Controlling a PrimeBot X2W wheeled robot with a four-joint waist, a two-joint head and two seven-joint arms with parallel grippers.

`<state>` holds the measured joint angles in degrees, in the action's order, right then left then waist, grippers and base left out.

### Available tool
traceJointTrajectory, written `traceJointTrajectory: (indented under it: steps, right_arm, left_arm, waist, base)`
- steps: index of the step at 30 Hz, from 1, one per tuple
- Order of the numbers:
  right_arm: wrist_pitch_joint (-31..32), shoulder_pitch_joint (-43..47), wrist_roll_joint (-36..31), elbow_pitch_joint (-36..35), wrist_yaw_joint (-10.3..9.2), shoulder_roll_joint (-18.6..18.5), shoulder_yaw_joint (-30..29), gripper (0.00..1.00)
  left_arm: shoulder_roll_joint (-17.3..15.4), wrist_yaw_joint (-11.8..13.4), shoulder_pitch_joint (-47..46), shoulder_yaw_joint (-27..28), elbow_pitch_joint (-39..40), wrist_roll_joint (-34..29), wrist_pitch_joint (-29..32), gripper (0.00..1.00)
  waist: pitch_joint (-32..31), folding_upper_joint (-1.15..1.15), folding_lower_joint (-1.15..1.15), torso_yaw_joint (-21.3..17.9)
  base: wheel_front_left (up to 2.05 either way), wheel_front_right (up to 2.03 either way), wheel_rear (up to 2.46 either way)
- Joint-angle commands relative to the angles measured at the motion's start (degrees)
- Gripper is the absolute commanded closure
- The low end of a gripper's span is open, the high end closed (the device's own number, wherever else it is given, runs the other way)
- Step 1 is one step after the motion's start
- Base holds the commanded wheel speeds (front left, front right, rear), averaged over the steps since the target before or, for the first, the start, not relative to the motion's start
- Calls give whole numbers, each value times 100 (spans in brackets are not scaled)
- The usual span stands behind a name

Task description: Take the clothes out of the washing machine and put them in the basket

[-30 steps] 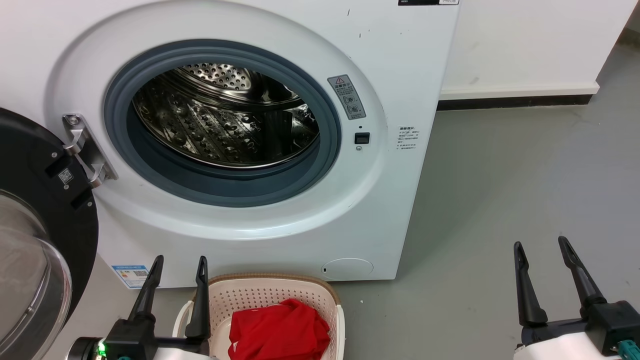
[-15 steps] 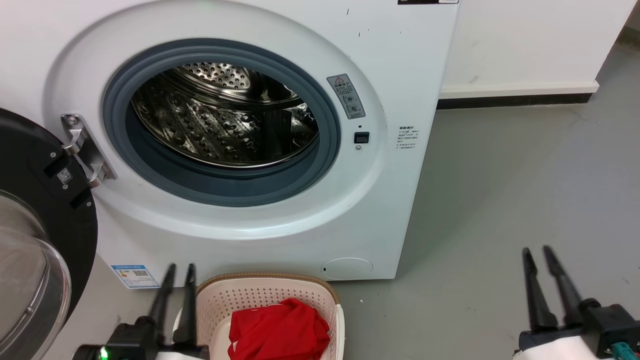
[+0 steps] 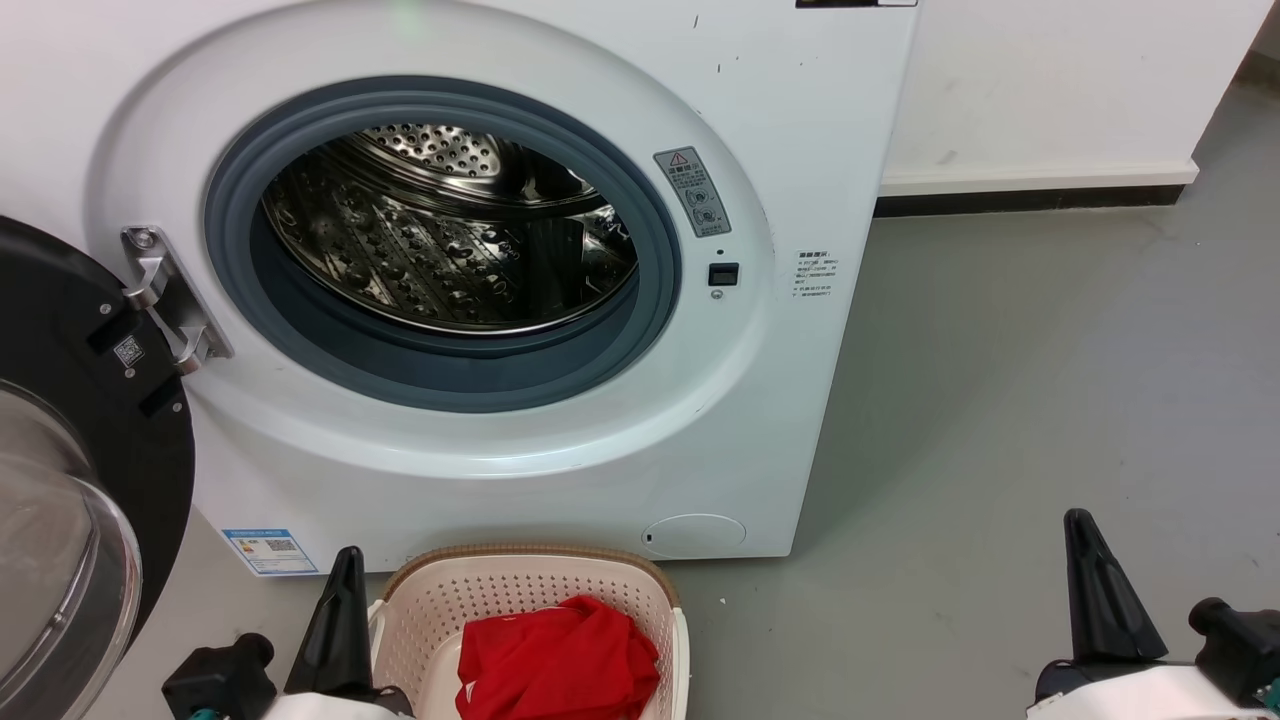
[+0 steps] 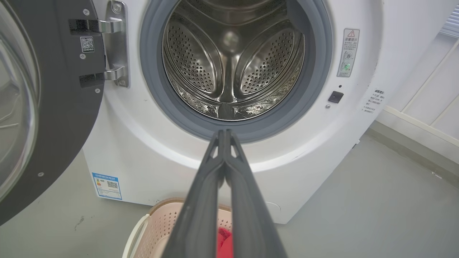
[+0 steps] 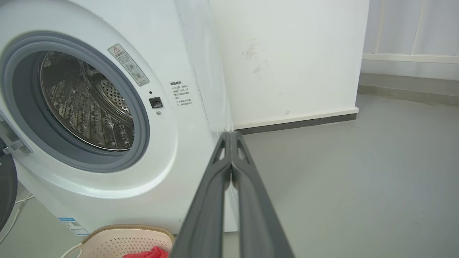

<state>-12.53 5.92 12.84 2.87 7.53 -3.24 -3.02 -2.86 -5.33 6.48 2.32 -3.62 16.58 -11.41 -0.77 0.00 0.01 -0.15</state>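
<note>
Head view: left gripper (image 3: 348, 570) and right gripper (image 3: 1080, 535) clenched, empty.
Both stood spread a second ago; the clothes (image 3: 560, 660) lie unmoved in the basket (image 3: 530, 553) before the washing machine (image 3: 800, 150).

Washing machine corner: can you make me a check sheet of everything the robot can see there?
Surface: grey floor, a few small specks.
Job's things: washing machine with its door swung open; no clothes seen in the steel drum; the red clothes lie in the basket in front of it.
Clutter: nothing seen.
Grippers: left gripper shut, holding nothing; right gripper shut, holding nothing.
Cables: a thin pale cable on the floor beside the machine.
Surroundings: white wall with dark skirting.
</note>
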Motion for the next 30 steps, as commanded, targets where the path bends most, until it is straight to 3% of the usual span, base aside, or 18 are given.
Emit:
traceJointTrajectory:
  steps: [1,12,30]
  right_arm:
    - [41,-176,278,-35,-1,-49,7,100]
    - [287,-364,1638,152,-2,-100,31,100]
    - [624,-590,3335,387,-2,-140,30,100]
  left_arm:
    - [-4,-14,-166,34,43,242,45,100]
    - [-4,-51,-361,98,-131,1475,335,100]
    - [-4,-95,-605,182,-363,3037,713,100]
  waist:
    - [1,0,0,0]
    - [11,0,0,2]
    - [26,0,-1,4]
  base:
    - [0,0,0]
    - [0,0,0]
    - [0,0,0]
